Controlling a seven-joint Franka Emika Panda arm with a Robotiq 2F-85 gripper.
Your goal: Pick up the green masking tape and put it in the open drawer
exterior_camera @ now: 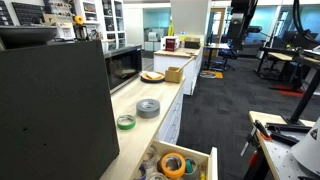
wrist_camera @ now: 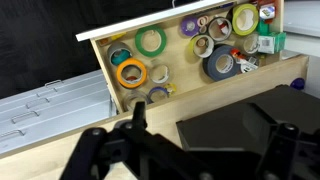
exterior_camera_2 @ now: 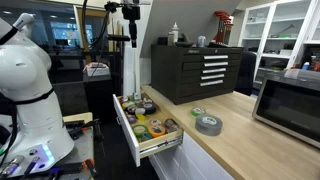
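On the wooden surface (exterior_camera_2: 250,150), the green tape (exterior_camera_2: 197,111) lies flat, just beside a larger grey roll (exterior_camera_2: 208,124) and between the microwave (exterior_camera_2: 290,100) and the open drawer (exterior_camera_2: 146,126). Not yet picked up.

Wrist view: the hand (wrist_camera: 195,140) is spread wide and empty, looking down on the drawer, which is crowded with rolls. The green tape is not in that view.

Step in hand, by judgement: the reach. Carry the hand over to the surface, centre it above the green tape and come straight down. Put one finger inside the core and the other outside, on the side away from the grey roll, so nothing gets nudged. Close only once low.
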